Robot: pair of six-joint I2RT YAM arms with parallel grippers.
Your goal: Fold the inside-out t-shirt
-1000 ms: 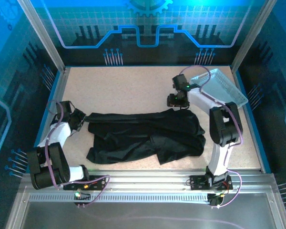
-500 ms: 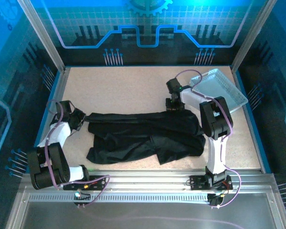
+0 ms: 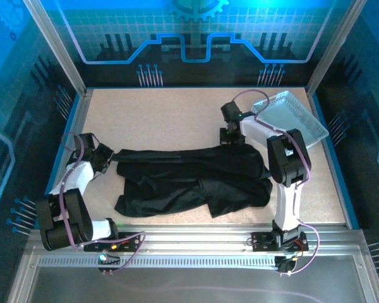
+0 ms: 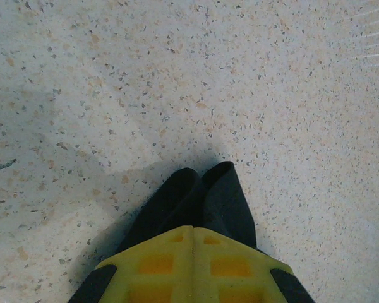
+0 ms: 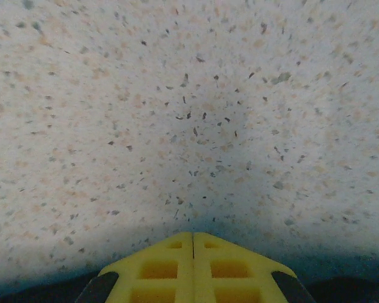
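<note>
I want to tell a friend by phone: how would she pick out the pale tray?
Start at the speckled beige table inside the blue-lit enclosure and look to its far right corner. There, just beyond the right arm, sits the tray. It is light grey and rigid, unlike the large black t-shirt sprawled mid-table.

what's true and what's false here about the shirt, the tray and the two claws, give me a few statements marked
1. The left claw is shut on the shirt. True.
2. The shirt lies in the tray. False: it lies on the table, outside the tray.
3. The right claw is open. False: it is shut.
4. The tray stands at the table's far right. True.
</note>
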